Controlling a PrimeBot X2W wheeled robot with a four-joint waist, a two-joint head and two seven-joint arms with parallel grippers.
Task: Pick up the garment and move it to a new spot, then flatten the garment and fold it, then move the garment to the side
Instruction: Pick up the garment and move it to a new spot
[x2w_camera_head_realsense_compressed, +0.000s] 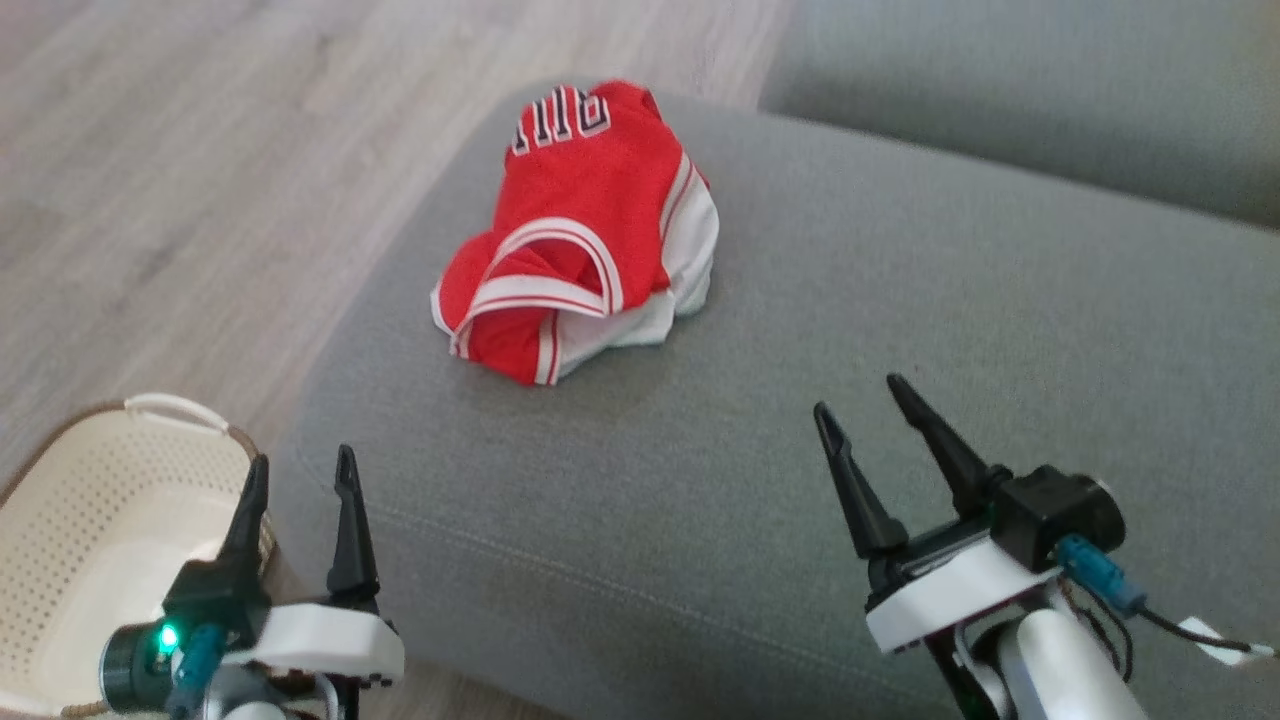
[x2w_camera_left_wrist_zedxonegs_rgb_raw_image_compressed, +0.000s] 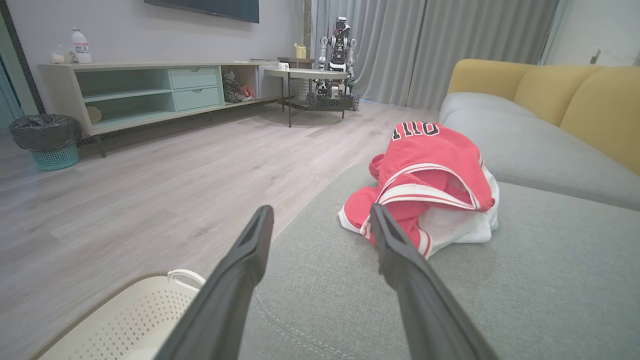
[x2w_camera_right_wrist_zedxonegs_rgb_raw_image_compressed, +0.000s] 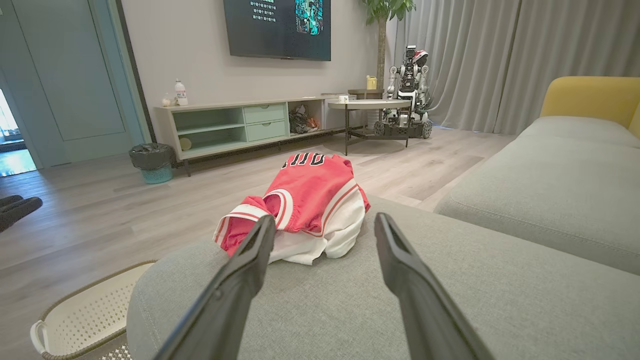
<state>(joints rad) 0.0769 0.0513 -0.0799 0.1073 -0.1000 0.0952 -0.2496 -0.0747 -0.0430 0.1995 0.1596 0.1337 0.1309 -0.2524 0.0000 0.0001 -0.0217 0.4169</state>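
Note:
A crumpled red and white jersey lies bunched on the grey sofa seat, toward its far left end. The same jersey sits ahead and right of the left fingers, and the jersey rests just beyond the right fingers. My left gripper hovers open at the seat's near left corner, nothing between its fingers. My right gripper hangs open over the seat, nearer than the jersey and to its right, holding nothing.
A cream perforated basket stands on the wooden floor by the sofa's left corner, under my left gripper. The sofa's back cushions rise at the far right. Across the room stand a TV cabinet, a bin and another robot.

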